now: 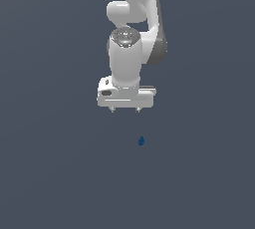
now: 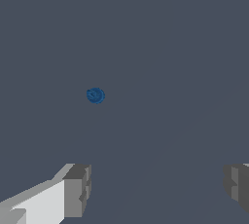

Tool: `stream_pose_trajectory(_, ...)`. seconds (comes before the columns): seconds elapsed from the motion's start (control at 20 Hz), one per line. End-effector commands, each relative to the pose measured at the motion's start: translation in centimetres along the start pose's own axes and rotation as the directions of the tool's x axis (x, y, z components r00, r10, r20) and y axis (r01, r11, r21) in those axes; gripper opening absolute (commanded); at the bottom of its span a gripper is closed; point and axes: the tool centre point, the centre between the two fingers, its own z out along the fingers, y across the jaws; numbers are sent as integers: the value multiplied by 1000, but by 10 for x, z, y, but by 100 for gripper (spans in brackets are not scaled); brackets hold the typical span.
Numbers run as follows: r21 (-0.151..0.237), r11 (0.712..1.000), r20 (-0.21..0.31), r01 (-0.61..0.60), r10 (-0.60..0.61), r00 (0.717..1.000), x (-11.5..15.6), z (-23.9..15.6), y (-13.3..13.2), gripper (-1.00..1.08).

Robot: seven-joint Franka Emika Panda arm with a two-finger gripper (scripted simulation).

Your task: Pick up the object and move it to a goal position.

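- the claw (image 1: pixel 125 109) points straight down off the white arm (image 1: pixel 132 34), its two short fingers (image 1: pixel 112 108) spread wide apart with nothing between them
- the object (image 1: pixel 141 141), a tiny dark blue blob, sits on the plain grey surface (image 1: pixel 55 173), clear of the claw and not touching it
- in the wrist view the object (image 2: pixel 96 95) lies out ahead of the fingertips (image 2: pixel 78 189), nearer the lighter finger than the other one, not in the gap between them

Glossy white arm (image 1: pixel 130 49), matt floor (image 1: pixel 50 173)
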Motion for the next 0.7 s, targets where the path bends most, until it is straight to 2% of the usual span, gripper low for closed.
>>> stream_pose_trajectory(0.0,0,1000,0,0,0,1000,0,0,0,100)
stream_pose_trajectory(0.65,18,999,6,29,-29,1000,-2,6,-12,100)
